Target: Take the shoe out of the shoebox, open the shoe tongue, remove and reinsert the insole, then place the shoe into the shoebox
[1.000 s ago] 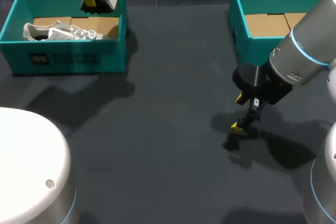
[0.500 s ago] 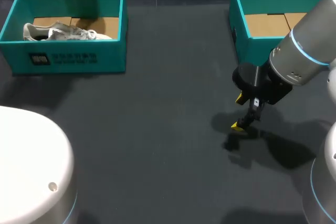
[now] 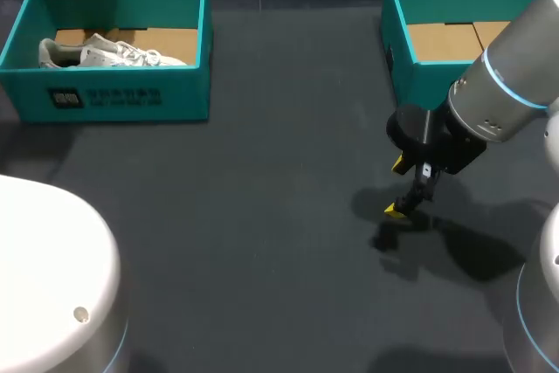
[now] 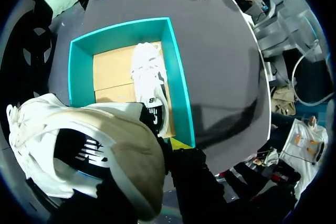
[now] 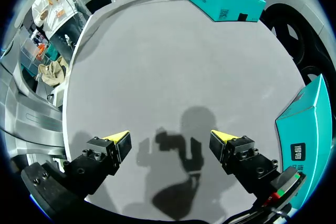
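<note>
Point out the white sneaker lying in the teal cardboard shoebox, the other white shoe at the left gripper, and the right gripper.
white sneaker (image 3: 105,52), head view, laced upper.
other white shoe (image 4: 118,142), left wrist view, pale side.
right gripper (image 5: 169,137), right wrist view, midway between open fingertips.

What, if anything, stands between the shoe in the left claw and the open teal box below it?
Nothing visible blocks the way down: the box has no lid. A second shoe lies inside along one wall, so the held shoe would likely need the bare cardboard beside it.
</note>
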